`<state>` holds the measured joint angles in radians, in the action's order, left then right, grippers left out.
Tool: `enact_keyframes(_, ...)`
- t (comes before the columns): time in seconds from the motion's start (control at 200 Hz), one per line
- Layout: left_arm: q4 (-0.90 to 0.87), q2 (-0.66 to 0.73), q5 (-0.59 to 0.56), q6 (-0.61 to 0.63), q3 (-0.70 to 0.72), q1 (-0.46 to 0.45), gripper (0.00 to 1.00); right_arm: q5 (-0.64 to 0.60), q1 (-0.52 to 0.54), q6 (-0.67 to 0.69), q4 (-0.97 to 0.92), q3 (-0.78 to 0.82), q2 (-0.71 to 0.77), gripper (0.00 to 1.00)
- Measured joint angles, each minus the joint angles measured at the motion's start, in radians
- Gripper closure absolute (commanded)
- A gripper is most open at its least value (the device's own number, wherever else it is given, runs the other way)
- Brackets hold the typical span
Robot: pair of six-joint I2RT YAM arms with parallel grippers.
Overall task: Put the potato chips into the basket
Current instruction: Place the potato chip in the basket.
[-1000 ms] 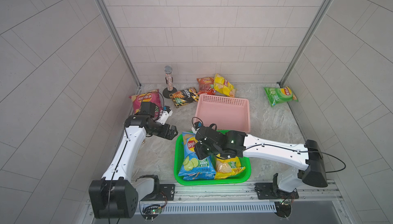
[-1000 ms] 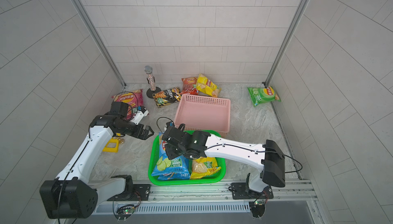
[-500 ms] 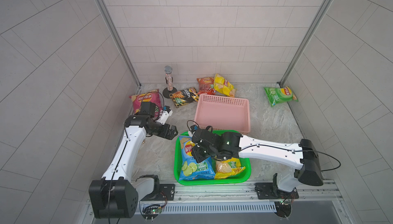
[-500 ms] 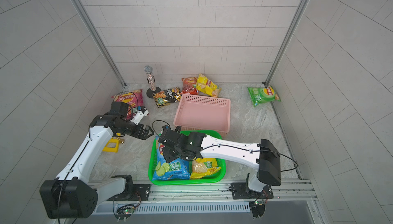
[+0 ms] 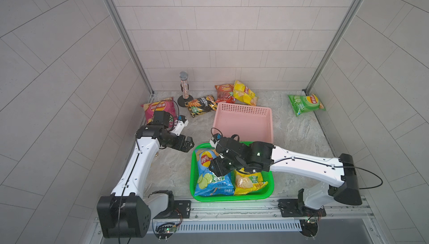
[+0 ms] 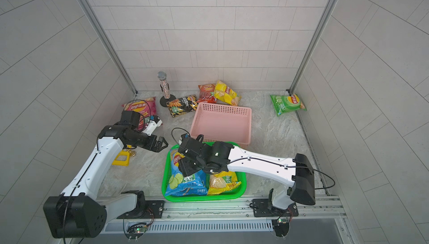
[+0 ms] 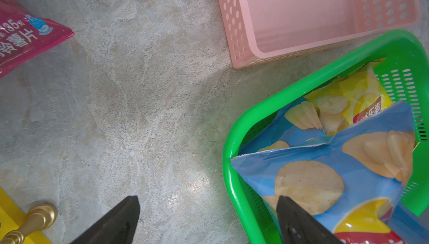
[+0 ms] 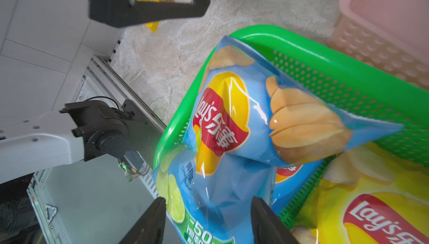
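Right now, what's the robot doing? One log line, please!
right gripper: open over glossy blue chip bag in green plastic basket | left gripper: open, empty, near basket corner

Green basket (image 5: 192,175), slotted walls; blue bag (image 5: 212,182) printed with lime slices and a red-and-yellow logo; yellow bag (image 5: 249,181) — pink basket (image 5: 243,110) dotted with holes, table (image 5: 301,133) marbled grey and beige.

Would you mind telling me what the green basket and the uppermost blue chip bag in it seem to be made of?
The green basket looks like moulded plastic, smooth and slightly shiny, with slotted walls. The blue chip bag looks like glossy plastic film: glare streaks, creases, serrated edge.
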<state>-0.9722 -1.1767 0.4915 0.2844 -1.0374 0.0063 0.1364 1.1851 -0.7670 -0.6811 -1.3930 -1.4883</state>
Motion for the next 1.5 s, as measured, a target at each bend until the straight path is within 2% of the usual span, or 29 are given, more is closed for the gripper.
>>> enact_keyframes(0.17, 0.000, 0.000, 0.000, 0.000, 0.000, 0.000, 0.00, 0.132, -0.061, -0.012, 0.109, 0.037, 0.073, 0.66)
enact_keyframes(0.265, 0.000, 0.000, 0.000, 0.000, 0.000, 0.000, 0.00, 0.237, -0.088, -0.037, 0.217, 0.080, 0.061, 0.68)
enact_keyframes(0.37, 0.000, 0.000, 0.000, 0.000, 0.000, 0.000, 0.00, 0.328, -0.090, -0.065, 0.316, 0.099, -0.002, 0.63)
enact_keyframes(0.455, 0.000, 0.000, 0.000, 0.000, 0.000, 0.000, 0.00, 0.376, -0.090, -0.077, 0.370, 0.105, -0.060, 0.62)
enact_keyframes(0.69, 0.000, 0.000, 0.008, 0.000, 0.000, 0.000, 0.00, 0.434, -0.104, -0.084, 0.439, 0.158, -0.137, 0.62)
enact_keyframes(0.926, 0.001, 0.010, 0.038, 0.004, 0.006, 0.000, 0.00, 0.465, -0.114, -0.104, 0.507, 0.244, -0.146, 0.58)
enact_keyframes(1.306, 0.003, 0.016, 0.049, 0.003, 0.010, 0.000, 0.00, 0.496, -0.117, -0.125, 0.558, 0.246, -0.153, 0.49)
enact_keyframes(1.496, 0.003, 0.016, 0.047, 0.003, 0.010, 0.000, 0.00, 0.492, -0.164, -0.128, 0.542, 0.245, -0.083, 0.43)
